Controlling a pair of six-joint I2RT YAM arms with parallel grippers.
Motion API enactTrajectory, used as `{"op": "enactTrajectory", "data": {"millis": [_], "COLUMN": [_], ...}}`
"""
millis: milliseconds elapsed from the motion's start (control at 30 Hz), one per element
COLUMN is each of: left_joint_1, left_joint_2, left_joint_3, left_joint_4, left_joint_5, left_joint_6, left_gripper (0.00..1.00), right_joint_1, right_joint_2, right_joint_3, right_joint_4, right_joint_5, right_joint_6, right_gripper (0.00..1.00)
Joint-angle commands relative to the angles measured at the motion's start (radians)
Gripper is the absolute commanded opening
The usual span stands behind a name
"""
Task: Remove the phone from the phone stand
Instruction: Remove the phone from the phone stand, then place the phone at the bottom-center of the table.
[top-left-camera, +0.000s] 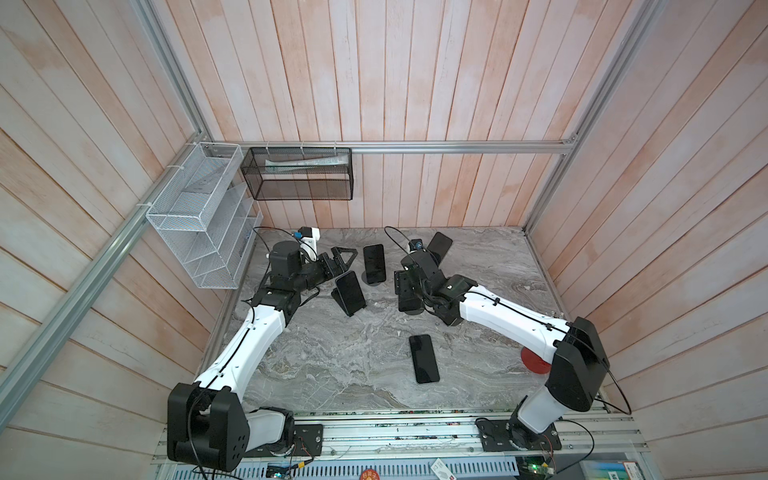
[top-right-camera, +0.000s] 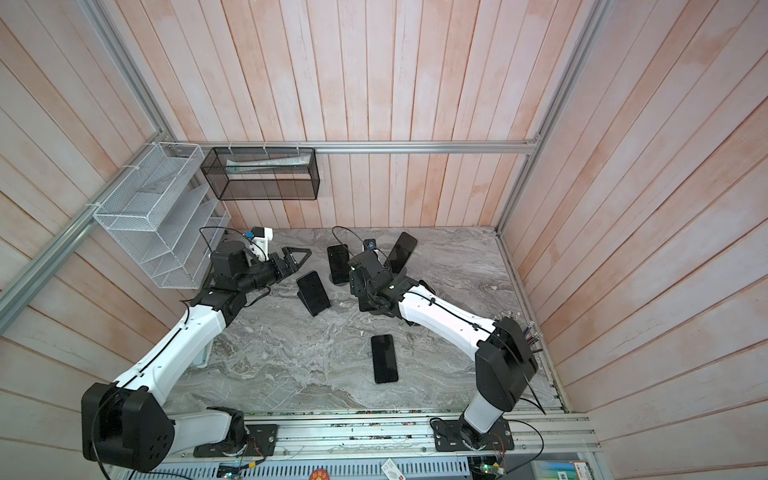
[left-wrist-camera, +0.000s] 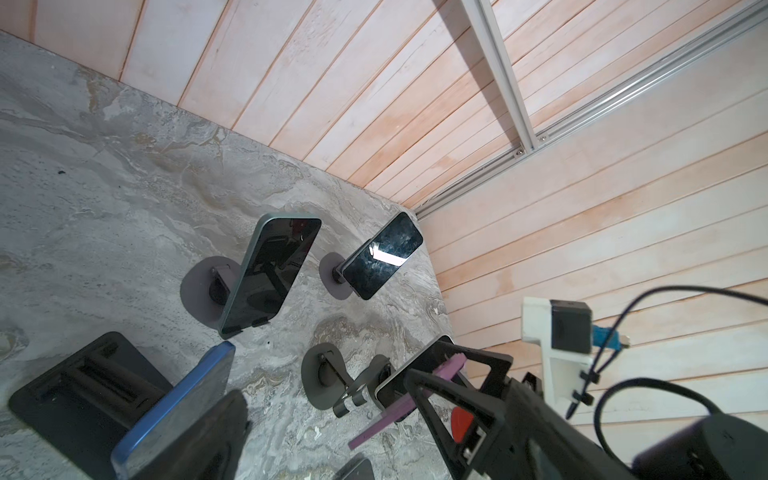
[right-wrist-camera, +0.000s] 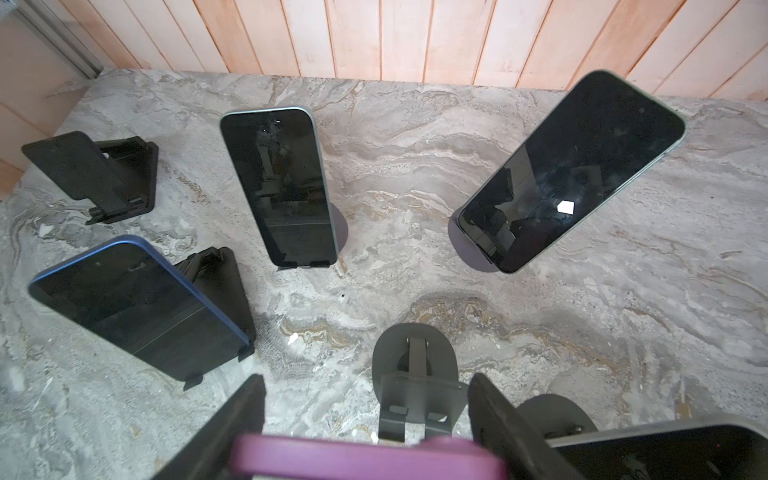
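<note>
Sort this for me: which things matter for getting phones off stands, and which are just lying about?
Job: purple phone in the right gripper; bare stand before it; blue phone, middle phone, tilted phone, all propped up.
Lying about: flat phone, empty folding stand, white rack, black basket, red disc; left gripper open, idle.

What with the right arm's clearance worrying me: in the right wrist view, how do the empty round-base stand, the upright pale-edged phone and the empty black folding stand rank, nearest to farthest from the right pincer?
1. Empty round-base stand: directly ahead of the right pincer.
2. Upright pale-edged phone: mid-table, propped on its stand.
3. Empty black folding stand: farthest, off to the side.
</note>
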Motion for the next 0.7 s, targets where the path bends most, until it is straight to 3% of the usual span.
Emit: {"op": "enactTrajectory", "data": {"millis": [0,267,667], "left_joint_1": [-0.004,0.000,0.017], "left_joint_2": [-0.012,-0.048,-0.080], "left_joint_3": [0.029,0.048,0.043], "left_joint_4": [-0.028,-0.079,-0.075], "left_joint_5": [-0.023,-0.115,-0.131], "left_joint_6": [0.030,0.081,0.082], "left_gripper": [0.98,0.98,0.98], "right_joint_1": [0.022,0.074,0.174], "right_joint_2": [-0.042,-0.011,0.055], "right_joint_3": [0.047,0.102,0.125], "right_joint_4": [-0.011,-0.051,-0.146], "right_joint_5": [0.039,0.040,0.017], "right_joint_6": [0.006,0.048,0.196], "right_gripper": [0.70,0.69,0.68]}}
